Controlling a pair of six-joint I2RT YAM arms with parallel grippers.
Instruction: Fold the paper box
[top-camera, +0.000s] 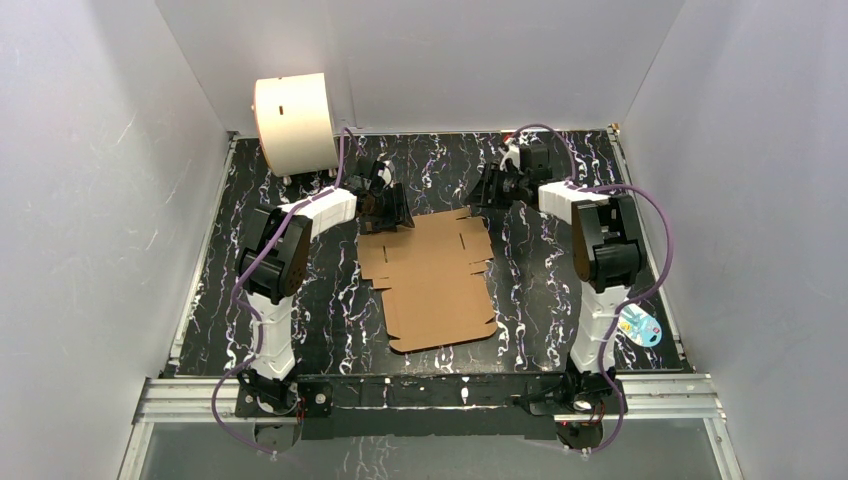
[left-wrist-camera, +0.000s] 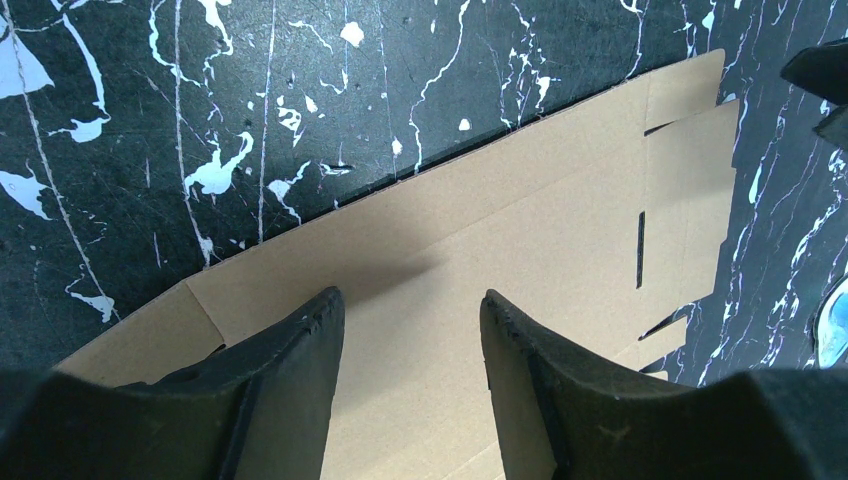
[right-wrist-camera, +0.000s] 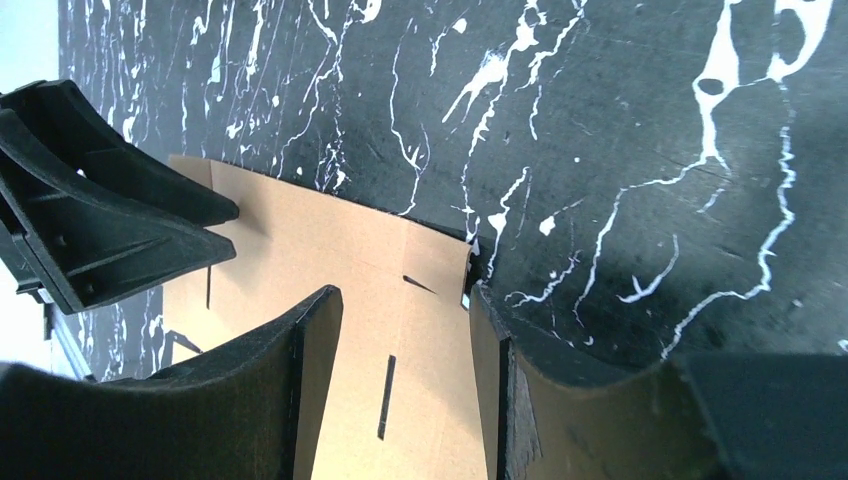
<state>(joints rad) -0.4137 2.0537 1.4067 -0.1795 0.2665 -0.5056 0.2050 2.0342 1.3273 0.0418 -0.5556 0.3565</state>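
Both claws were half open, empty. Left claw (left-wrist-camera: 410, 305) hung over the far-left corner of the paper box (top-camera: 435, 285), right claw (right-wrist-camera: 405, 300) over far-right, likely to raise that flap. Box lay flat, centre of the surface (top-camera: 330, 325).

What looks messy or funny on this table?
Nothing looks spilled or torn. The cardboard box lies flat, a bit crooked on the table. A small colourful thing sits beside the right arm's base; I cannot tell what.

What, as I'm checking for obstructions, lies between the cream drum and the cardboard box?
Top view: the left gripper hangs between the drum and the paper box, at its far left corner.
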